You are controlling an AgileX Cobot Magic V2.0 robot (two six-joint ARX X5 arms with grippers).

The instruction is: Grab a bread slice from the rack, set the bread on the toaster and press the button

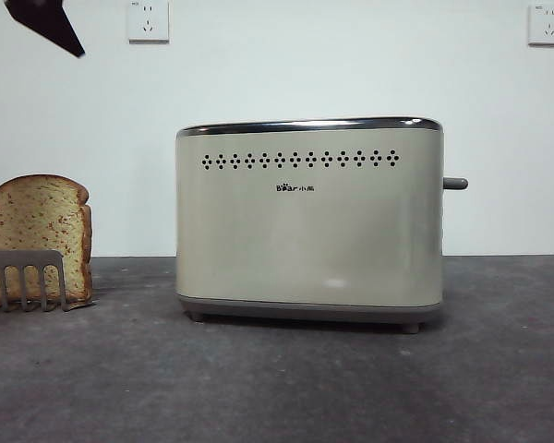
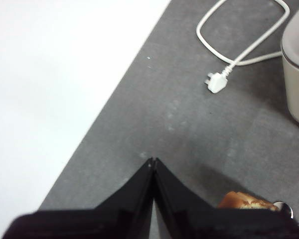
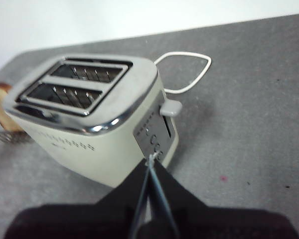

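The slice of bread [image 1: 39,231] stands upright in the rack [image 1: 25,277], rounded top upward and long axis vertical, its broad speckled face turned toward the front camera. The rack's grey prongs cover its lower part, and the picture's edge cuts off the rack's far side. In the left wrist view only a brown corner of the crust [image 2: 246,201] shows, just beside the left gripper [image 2: 153,162] and half hidden behind its black body.

The toaster [image 1: 309,221] sits well apart from the bread, its long axis running across the front view, chrome top up and both slots open and empty in the right wrist view. The button [image 1: 455,184] sticks out sideways from the narrow end that faces away from the rack. In the right wrist view that lever [image 3: 170,107] lies just beyond the tips of the right gripper [image 3: 152,160], above a column of small round controls too small to read.

The left gripper hangs above the grey table [image 1: 277,388] with its jaws pressed together to a point, gripping nothing. A white power cord and plug [image 2: 217,82] lie on the table ahead of it, the cord's loop cut by the frame. The right gripper's jaws likewise meet at their tips and carry nothing, aimed at the toaster's narrow end.

In the front view only one black tip [image 1: 48,23] shows at a top corner; it belongs to the left gripper.
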